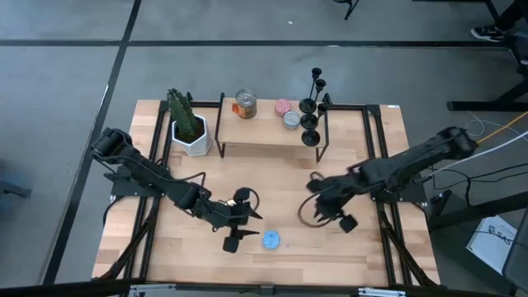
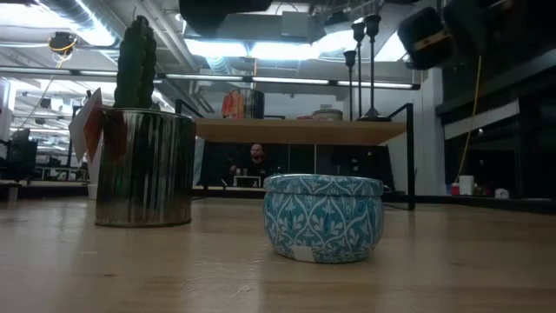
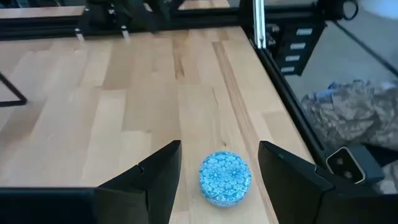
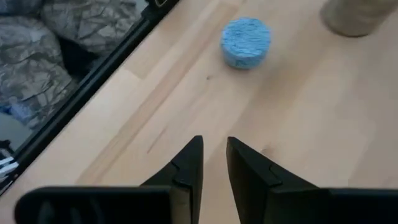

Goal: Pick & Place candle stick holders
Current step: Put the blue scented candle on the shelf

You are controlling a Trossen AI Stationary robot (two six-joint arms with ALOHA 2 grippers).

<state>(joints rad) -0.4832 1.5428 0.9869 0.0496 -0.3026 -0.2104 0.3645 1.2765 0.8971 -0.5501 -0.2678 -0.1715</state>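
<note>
Three black candle stick holders stand upright, stems vertical, at the right end of the raised shelf along the surface's far edge. One potted cactus, one jar and two small tins share that edge. One blue patterned tin sits near the front edge, below and just beside the released fingers of the left hand. The right hand hovers mid-surface, fingers narrowly apart, grasping nothing.

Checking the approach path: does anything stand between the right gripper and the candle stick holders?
The candle stick holders stand on the raised shelf; its black side frame lies between them and the right gripper.
</note>
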